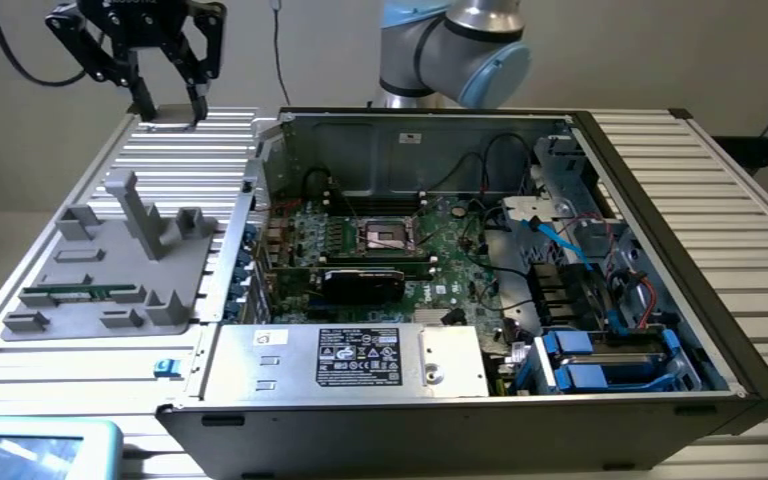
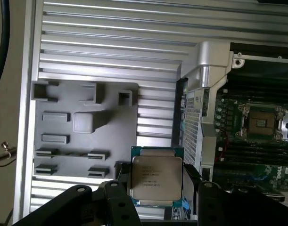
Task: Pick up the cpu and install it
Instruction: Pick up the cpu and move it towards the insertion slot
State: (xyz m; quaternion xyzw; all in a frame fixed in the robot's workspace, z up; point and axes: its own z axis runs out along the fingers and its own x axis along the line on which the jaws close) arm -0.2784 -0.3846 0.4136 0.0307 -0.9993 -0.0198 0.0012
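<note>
The cpu [image 2: 156,182], a flat square chip with a shiny silver top and a thin green rim, sits between my black fingers [image 2: 119,200] in the wrist view. My gripper [image 2: 156,190] is shut on it and holds it level. In the exterior view the gripper [image 1: 171,112] hangs high over the ribbed table's far corner on that view's left, with the cpu [image 1: 171,123] as a thin flat piece at its fingertips. The metal-framed socket [image 1: 387,235] with a dark centre lies on the motherboard inside the open computer case, well away from the gripper; in the wrist view this socket [image 2: 260,123] is beyond the case wall.
A grey fixture tray [image 1: 111,260] with upright posts lies on the ribbed table [image 1: 704,170] beside the case, holding a long green memory stick [image 1: 84,293]. The case wall [image 1: 244,235], cables, blue drive bays [image 1: 598,360] and power supply [image 1: 351,358] surround the board.
</note>
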